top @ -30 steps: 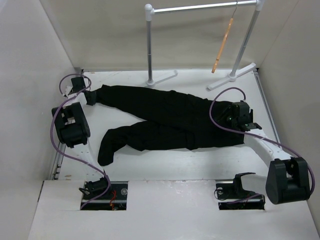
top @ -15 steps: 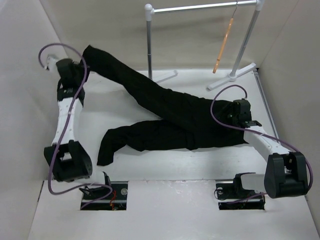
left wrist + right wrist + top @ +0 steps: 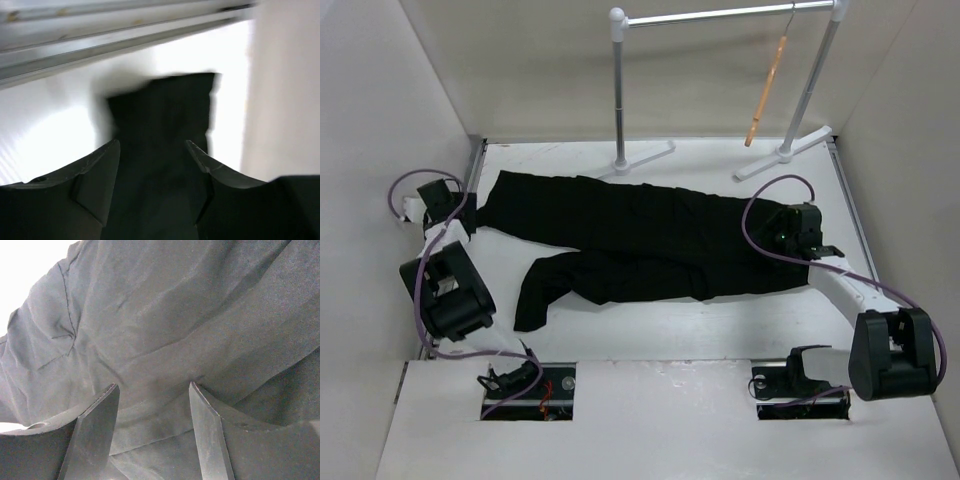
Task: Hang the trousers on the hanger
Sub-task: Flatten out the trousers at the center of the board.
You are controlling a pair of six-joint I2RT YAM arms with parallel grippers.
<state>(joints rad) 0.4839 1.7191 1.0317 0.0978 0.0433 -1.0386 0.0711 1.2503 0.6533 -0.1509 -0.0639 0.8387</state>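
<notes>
Left gripper [image 3: 152, 144] at frame left looks parted, though blurry, right gripper [image 3: 153, 386] wide over the trousers [image 3: 640, 235]: ungripped, that limp cloth could bunch before reaching the hanger [image 3: 765, 95].

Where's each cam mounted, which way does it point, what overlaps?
Top external: above and behind the bases, looking down on the table; left arm and right arm, trousers, hanger on the rack.
Left wrist: on the left arm, facing past the open left gripper at a trouser-leg end.
Right wrist: on the right arm, close over trouser fabric, right gripper open.
Shared: the trousers show in all three.
</notes>
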